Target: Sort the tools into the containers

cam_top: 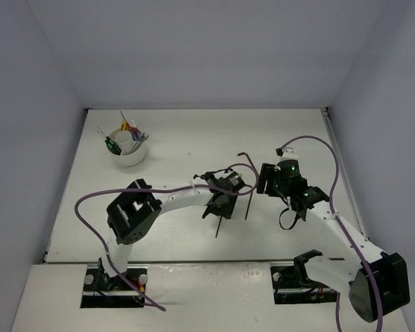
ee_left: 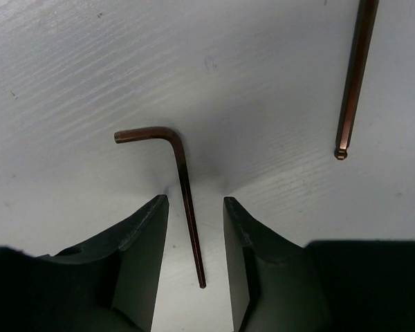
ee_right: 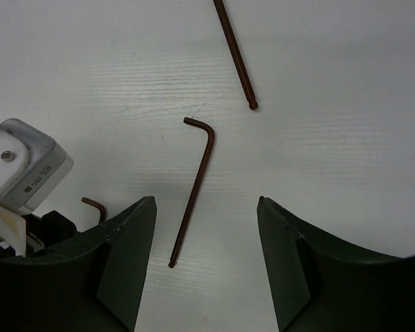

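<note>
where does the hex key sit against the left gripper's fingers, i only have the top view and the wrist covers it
Observer: The left wrist view shows the small hex key with its long leg between the fingers of the left gripper. There is a gap on each side and nothing is gripped.
Operator: which way does its short leg point
Observer: It bends off past the fingertips toward the left edge of that view, flat on the table.
Operator: and the right gripper
Observer: The right gripper is partly open. A second hex key lies on the table well below its fingers, touching neither.
</note>
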Available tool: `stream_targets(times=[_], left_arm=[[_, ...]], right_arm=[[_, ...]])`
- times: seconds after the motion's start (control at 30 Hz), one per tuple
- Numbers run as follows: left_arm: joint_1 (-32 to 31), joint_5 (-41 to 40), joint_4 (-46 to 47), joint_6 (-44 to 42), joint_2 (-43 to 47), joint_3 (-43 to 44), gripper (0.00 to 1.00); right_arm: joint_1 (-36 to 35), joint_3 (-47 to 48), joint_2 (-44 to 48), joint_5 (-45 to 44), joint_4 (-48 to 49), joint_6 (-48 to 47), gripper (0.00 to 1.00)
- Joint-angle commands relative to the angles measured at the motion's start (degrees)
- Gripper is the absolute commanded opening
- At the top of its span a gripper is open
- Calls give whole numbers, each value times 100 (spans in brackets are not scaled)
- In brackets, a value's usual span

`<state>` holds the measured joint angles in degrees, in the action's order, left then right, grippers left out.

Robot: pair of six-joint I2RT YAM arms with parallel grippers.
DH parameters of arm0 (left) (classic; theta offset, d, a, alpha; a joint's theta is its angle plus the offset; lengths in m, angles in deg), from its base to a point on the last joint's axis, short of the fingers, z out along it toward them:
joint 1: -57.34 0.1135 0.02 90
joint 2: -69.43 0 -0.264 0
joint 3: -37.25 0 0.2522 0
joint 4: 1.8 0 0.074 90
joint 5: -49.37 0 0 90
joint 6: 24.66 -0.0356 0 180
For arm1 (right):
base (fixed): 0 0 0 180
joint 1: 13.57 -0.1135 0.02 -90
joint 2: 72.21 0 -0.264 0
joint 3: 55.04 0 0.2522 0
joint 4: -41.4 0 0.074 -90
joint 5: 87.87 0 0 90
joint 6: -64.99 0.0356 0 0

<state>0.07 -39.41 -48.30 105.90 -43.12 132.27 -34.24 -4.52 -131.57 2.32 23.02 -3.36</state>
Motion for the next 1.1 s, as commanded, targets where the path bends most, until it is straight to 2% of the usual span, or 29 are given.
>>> stream_targets(times=[0.0, 0.23, 0.33, 0.4, 0.53, 0.63, 0.77, 0.9, 1.07], left_arm=[[28, -143, -118, 132, -57, 246, 31], [106, -449, -192, 65, -348, 319, 27], [211, -495, -179, 57, -453, 312, 15], [275, -522, -171, 23, -450, 312, 1], [475, -691, -184, -200, -243, 351, 0], [592, -1060, -140, -491, 128, 380, 0], [810, -2129, 102, -1324, 1012, 286, 0], [1454, -2224, 926, -1893, 1940, -141, 0], [2586, -2091, 2344, -2542, 2883, -785, 0]], right_arm=[[37, 2, 152, -169, 137, 6, 57], [46, -20, 146, -160, 149, 1, 57], [46, -20, 112, -151, 151, 15, 57], [46, -20, 76, -142, 158, 15, 57], [46, -16, 15, -134, 157, -3, 57], [46, 5, -31, -134, 162, -20, 57], [46, 32, -133, -109, 198, -29, 56], [46, 59, -203, -66, 269, -49, 56], [46, 77, -264, -63, 356, -64, 56]])
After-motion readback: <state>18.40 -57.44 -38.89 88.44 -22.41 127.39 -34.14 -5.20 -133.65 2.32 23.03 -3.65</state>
